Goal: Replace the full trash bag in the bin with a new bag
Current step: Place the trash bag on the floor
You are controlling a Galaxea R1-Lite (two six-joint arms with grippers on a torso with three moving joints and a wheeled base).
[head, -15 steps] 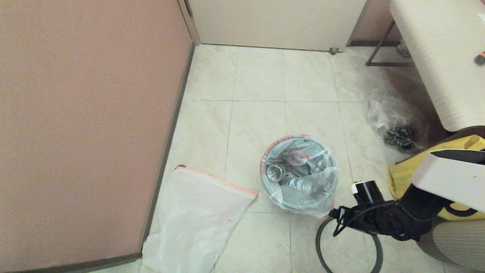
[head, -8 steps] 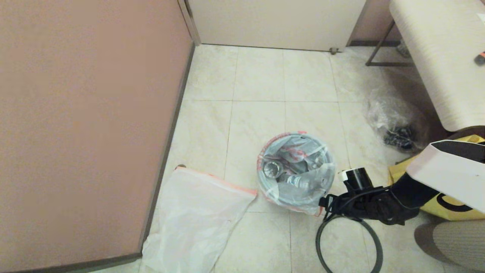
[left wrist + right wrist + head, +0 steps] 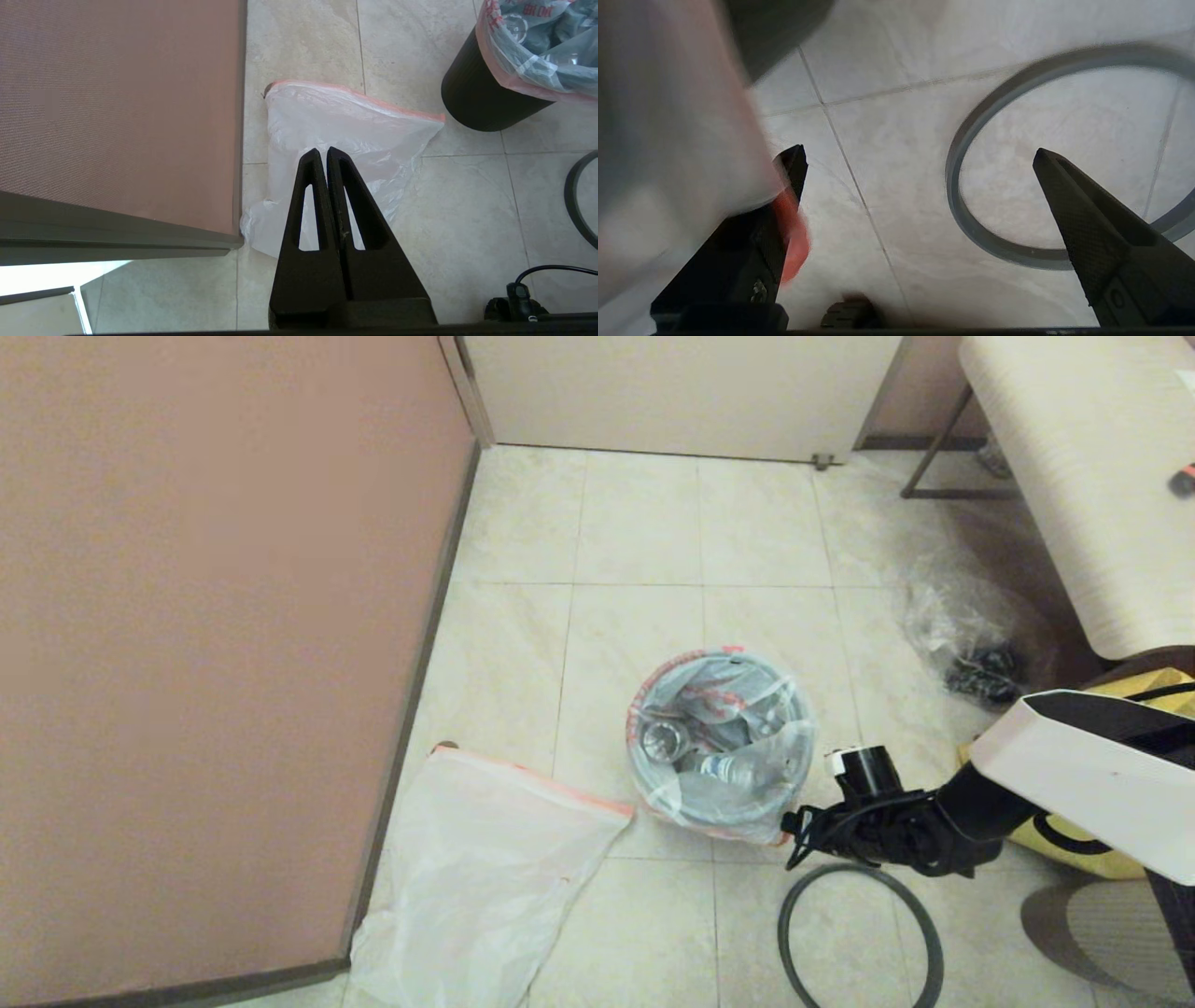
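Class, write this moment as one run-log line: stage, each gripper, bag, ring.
stage: reaching for bag hem | right gripper: open, beside full trash bag in bin | left gripper: shut, parked | new bag: floor | ring: floor

The small round black plastic bin [image 3: 719, 803] stands upright just beside the right gripper [image 3: 794, 826], lined with the thin white translucent full trash bag [image 3: 724, 756], orange-red hem folded over the rim, bottles inside, its overhang brushing one open finger. The matching new bag [image 3: 476, 877] lies flat, well apart from that gripper. The thin dark grey ring [image 3: 859, 933] lies flat just beneath it.
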